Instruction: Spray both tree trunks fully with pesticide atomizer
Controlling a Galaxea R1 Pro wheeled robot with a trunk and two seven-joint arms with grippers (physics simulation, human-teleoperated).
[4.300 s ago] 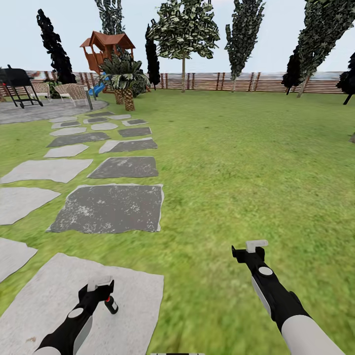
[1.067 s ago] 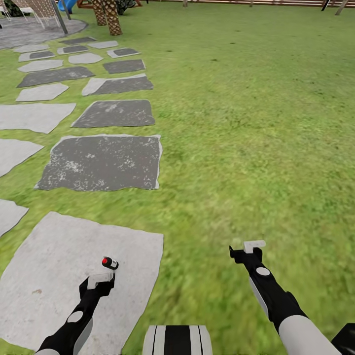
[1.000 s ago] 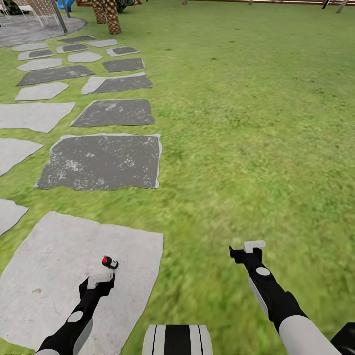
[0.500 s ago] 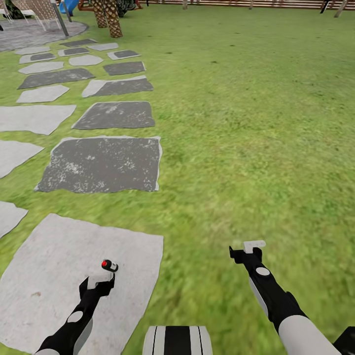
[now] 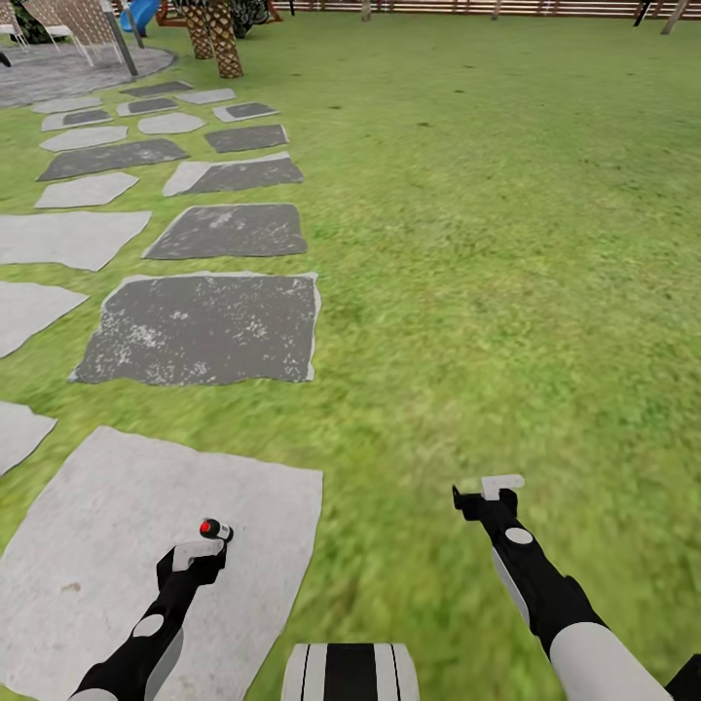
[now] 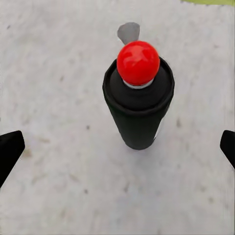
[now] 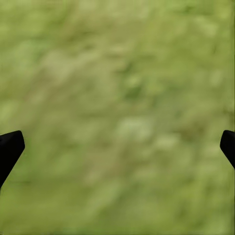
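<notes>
The pesticide atomizer (image 5: 215, 530), a small dark bottle with a red top, stands upright on a pale stepping stone (image 5: 117, 526). It sits just beyond the white tips of my left gripper (image 5: 198, 551). In the left wrist view the atomizer (image 6: 138, 98) is centred between the two black fingertips (image 6: 10, 149), which stand wide apart and touch nothing, so the gripper is open. My right gripper (image 5: 504, 483) hangs open over bare grass (image 7: 117, 117), holding nothing. The tall trees' crowns are out of view.
Grey stepping stones (image 5: 204, 326) run away to the left toward a paved patio (image 5: 68, 73). Short palms (image 5: 219, 39) stand at the far left and a slatted fence (image 5: 545, 8) at the back. Open lawn (image 5: 506, 243) spreads to the right.
The whole picture has slid slightly downward, so the camera moved. The atomizer now shows a little nearer my left gripper's tips. Both arms hold the same pose.
</notes>
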